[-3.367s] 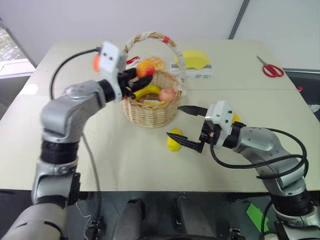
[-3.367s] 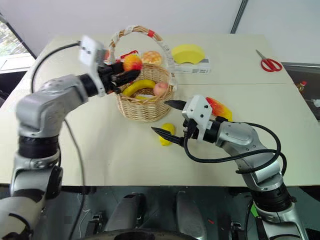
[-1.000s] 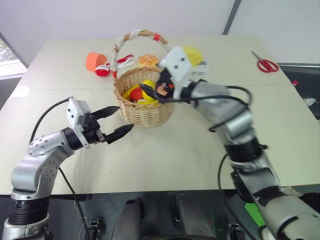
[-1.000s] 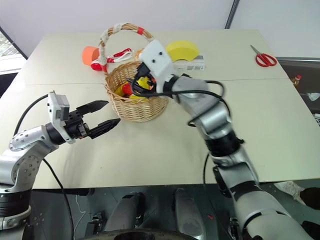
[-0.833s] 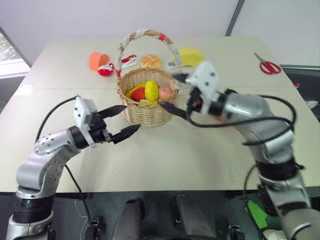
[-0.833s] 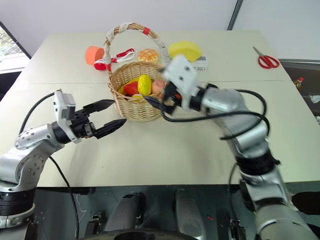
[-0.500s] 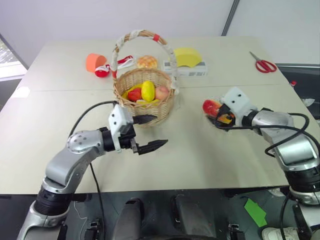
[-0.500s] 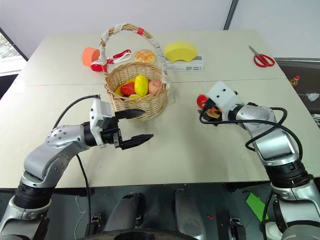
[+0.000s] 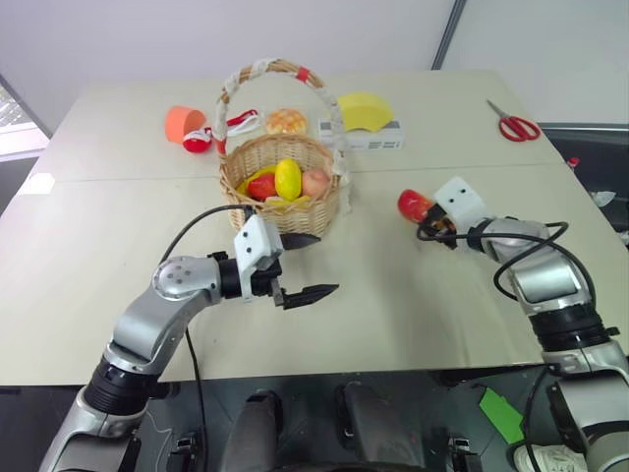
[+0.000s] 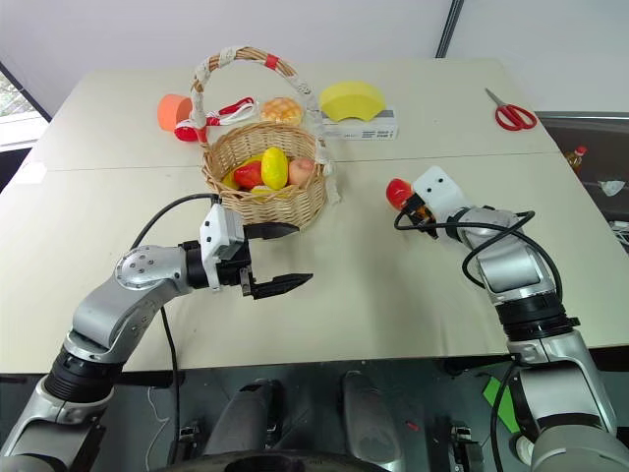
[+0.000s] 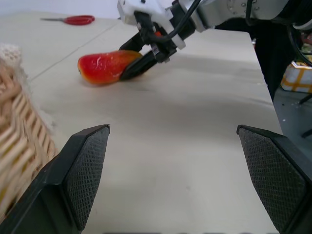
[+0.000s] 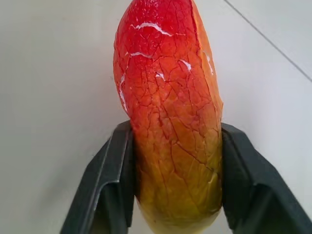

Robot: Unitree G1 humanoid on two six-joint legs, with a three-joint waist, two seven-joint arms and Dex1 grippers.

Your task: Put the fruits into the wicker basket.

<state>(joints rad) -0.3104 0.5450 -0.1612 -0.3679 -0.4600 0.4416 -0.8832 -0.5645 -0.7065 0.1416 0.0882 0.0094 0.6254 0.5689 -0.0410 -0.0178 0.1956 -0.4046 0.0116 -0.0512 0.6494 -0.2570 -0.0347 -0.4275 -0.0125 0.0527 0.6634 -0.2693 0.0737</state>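
The wicker basket (image 9: 285,214) stands mid-table and holds a yellow lemon (image 9: 288,179), a red pear (image 9: 263,185), a pinkish apple (image 9: 315,182) and a banana partly hidden behind them. To its right a red-and-yellow mango (image 9: 413,205) lies on the table. My right gripper (image 9: 425,218) is shut on the mango (image 12: 168,112), one finger pressed against each side. In front of the basket my left gripper (image 9: 316,265) is open and empty, pointing right toward the mango (image 11: 105,67).
Behind the basket are an orange cup (image 9: 180,122), a checkered bun (image 9: 287,120) and a yellow half-disc on a white box (image 9: 362,113). Red scissors (image 9: 511,126) lie at the far right. A seam crosses the table (image 9: 118,226).
My right arm swung from over the basket to the right and down, and its fingers closed on the mango. My left gripper moved right to the basket's front, staying open.
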